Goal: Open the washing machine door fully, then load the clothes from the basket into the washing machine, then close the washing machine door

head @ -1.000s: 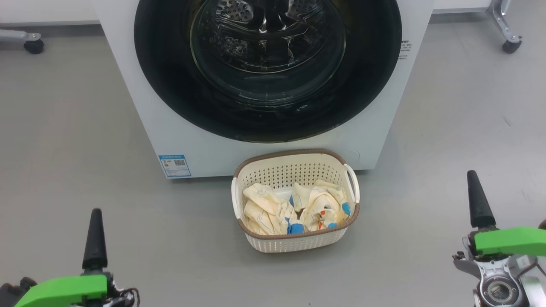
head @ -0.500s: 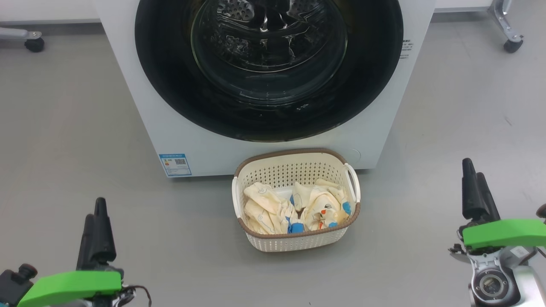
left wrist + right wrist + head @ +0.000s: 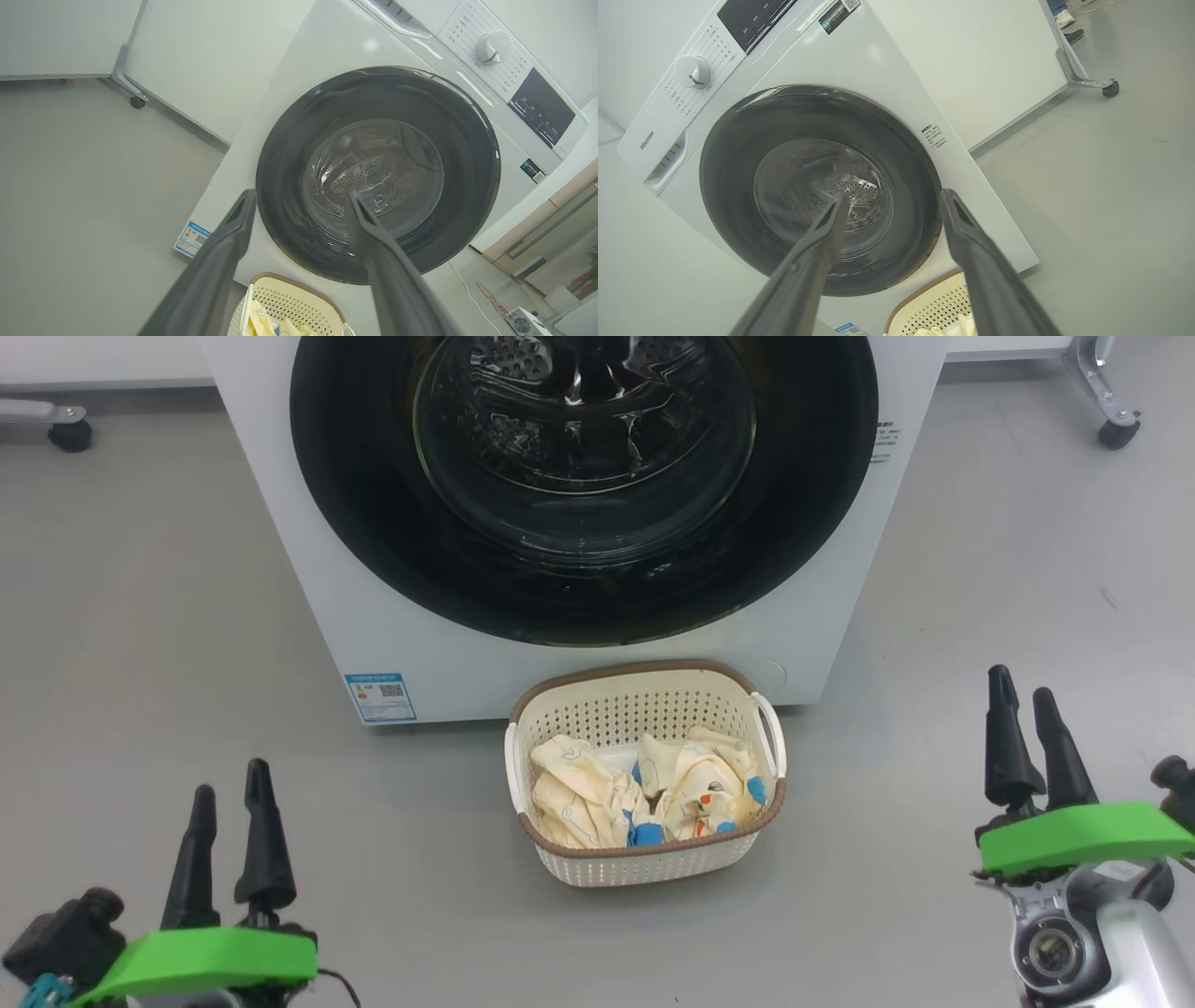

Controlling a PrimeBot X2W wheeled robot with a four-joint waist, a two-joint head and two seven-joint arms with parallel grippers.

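- The large round door (image 3: 583, 448), glossy black rim around clear glass, sits shut on the big white front-loading washing machine (image 3: 308, 579). The left claw (image 3: 230, 777) and right claw (image 3: 1020, 681) hang low, spread, empty, well apart from it.
- The small cream perforated plastic basket (image 3: 635, 670) of pale yellow clothes (image 3: 644, 793) stands just below the door. I reckon a swinging door or reaching arm could clip it and spill them.

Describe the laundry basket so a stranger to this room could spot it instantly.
Find the big white washing machine with its round black door. On the grey floor directly before it sits the basket: cream, perforated, brown-rimmed, holding pale yellow clothes with blue cuffs.
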